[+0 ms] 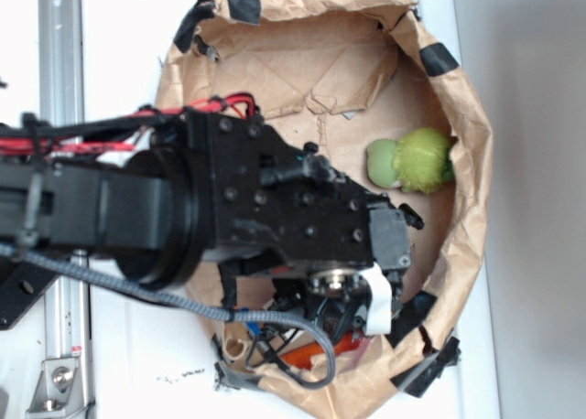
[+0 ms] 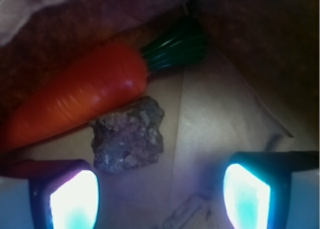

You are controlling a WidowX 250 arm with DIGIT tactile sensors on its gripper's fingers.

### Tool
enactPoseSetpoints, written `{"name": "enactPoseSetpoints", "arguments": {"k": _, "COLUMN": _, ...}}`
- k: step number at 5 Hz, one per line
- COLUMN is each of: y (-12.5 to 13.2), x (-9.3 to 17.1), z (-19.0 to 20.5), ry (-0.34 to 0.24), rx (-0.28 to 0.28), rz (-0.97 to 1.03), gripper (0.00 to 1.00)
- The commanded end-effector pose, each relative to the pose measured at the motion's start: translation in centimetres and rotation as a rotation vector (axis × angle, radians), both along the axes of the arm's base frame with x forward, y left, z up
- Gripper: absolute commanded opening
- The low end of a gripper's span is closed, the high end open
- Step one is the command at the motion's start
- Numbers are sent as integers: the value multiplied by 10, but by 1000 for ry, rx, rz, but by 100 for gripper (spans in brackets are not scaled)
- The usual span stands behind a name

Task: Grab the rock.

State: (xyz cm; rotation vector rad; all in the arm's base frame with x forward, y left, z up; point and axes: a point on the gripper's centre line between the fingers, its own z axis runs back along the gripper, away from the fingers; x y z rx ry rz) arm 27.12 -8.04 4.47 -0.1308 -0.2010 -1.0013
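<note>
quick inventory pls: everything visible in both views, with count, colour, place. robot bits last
rock: 1, mottled grey-brown, on the paper floor just ahead of the claw, beside the carrot, nearer the left finger
carrot: 1, orange with dark green top, lying at a slant behind the rock; mostly hidden under the arm in the exterior view
plush toy: 1, yellow-green, against the far wall of the paper bowl
paper bowl: 1, brown, crumpled, black tape patches on the rim, on a white table
metal rail: 1, grey, along the table edge
arm: 1, black, red wires and grey cable, reaching over the bowl
claw: 1, open, fingers glowing pale blue, nothing held
</note>
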Motion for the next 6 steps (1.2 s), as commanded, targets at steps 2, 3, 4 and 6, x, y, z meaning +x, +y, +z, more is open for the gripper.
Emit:
{"name": "enactPoseSetpoints", "arguments": {"k": 2, "y": 3, "x": 14, "z": -13, "ry": -10, "rx": 12, "rz": 206, "gripper": 0}}
{"name": "enactPoseSetpoints", "arguments": {"k": 3, "y": 23, "x": 22, "z": -15, "ry": 23, "rx": 39, "rz": 389, "gripper": 0}}
{"name": "enactPoseSetpoints", "arguments": {"k": 4, "y": 46, "x": 25, "z": -6, "ry": 31, "rx": 20, "rz": 495, "gripper": 0}}
{"name": "enactPoseSetpoints", "arguments": {"k": 6, "y": 41, "x": 24, "z": 35, "ry": -85, "rx": -91, "rz": 193, "gripper": 100}}
